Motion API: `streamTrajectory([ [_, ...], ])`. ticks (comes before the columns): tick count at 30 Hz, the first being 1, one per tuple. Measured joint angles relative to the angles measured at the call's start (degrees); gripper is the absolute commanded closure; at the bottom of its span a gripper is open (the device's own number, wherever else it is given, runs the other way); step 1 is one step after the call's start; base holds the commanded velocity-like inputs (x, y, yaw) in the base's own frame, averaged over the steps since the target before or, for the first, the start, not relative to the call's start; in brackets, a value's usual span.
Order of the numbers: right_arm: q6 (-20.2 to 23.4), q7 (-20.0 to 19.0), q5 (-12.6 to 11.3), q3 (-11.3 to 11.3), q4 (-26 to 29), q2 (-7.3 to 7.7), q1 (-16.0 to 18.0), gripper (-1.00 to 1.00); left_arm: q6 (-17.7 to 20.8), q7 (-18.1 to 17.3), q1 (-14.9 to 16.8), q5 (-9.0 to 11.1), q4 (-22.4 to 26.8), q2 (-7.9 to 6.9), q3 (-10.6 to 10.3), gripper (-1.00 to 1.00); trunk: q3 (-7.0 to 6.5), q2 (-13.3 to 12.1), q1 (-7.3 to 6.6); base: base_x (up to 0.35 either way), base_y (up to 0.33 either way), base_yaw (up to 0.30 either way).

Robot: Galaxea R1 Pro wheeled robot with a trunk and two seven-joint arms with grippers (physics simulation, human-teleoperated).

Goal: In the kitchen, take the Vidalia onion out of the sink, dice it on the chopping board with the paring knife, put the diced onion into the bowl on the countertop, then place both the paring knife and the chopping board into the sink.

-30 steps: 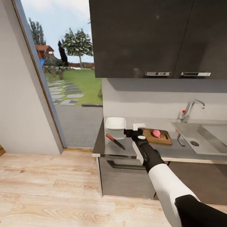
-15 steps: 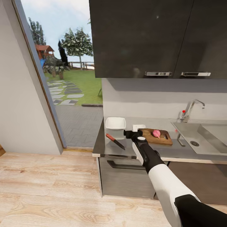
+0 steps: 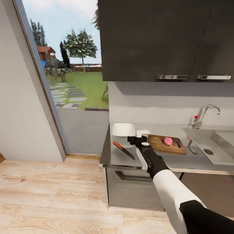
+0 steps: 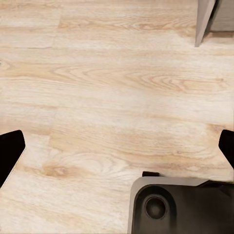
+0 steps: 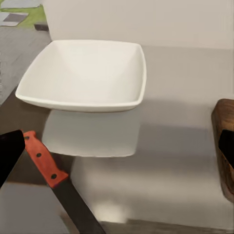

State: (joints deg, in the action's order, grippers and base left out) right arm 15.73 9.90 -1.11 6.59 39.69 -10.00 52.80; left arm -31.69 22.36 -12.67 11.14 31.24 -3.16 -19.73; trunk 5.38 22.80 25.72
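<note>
Onion (image 3: pixel 168 141) is already sitting on the board (image 3: pixel 166 144). The knife (image 3: pixel 123 150) lies near the worktop's front edge, diagonal, handle toward the bowl (image 3: pixel 123 129), just left of the right gripper (image 3: pixel 139 137), jaws apart.

countertop (image 3: pixel 130 156): we see smooth grey metal, glossy enough to mirror the bowl
bowl (image 5: pixel 85 73): we read it as smooth white glazed ware, softly shiny
chopping board (image 3: pixel 167 145): brown wood with visible grain, matt
paring knife (image 5: pixel 53 183): orange-red handle with dark rivets, dark smooth blade
Vidalia onion (image 3: pixel 168 141): pink, smooth skin, slight sheen
sink (image 3: pixel 214 149): brushed-looking steel; tap (image 3: pixel 204 115) polished chrome
floor (image 4: pixel 112 87): pale wood planks, matt
wall cabinets (image 3: pixel 156 39): dark, matt, faintly mottled
</note>
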Motion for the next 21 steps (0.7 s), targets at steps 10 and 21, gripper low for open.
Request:
streamTrajectory([
  [10,0.0,0.0,0.0,0.0,-1.0,0.0,0.0,-1.0,0.0,0.0,0.0,0.0,0.0,0.0,0.0,-1.0,0.19,0.0,0.01,0.198,0.161,0.0],
  [21,0.0,0.0,0.0,-0.1,-2.4,0.0,0.0,-1.0,0.0,0.0,0.0,0.1,-0.1,0.0,-0.1,-1.0,1.06,0.0,0.03,0.009,0.007,0.0],
])
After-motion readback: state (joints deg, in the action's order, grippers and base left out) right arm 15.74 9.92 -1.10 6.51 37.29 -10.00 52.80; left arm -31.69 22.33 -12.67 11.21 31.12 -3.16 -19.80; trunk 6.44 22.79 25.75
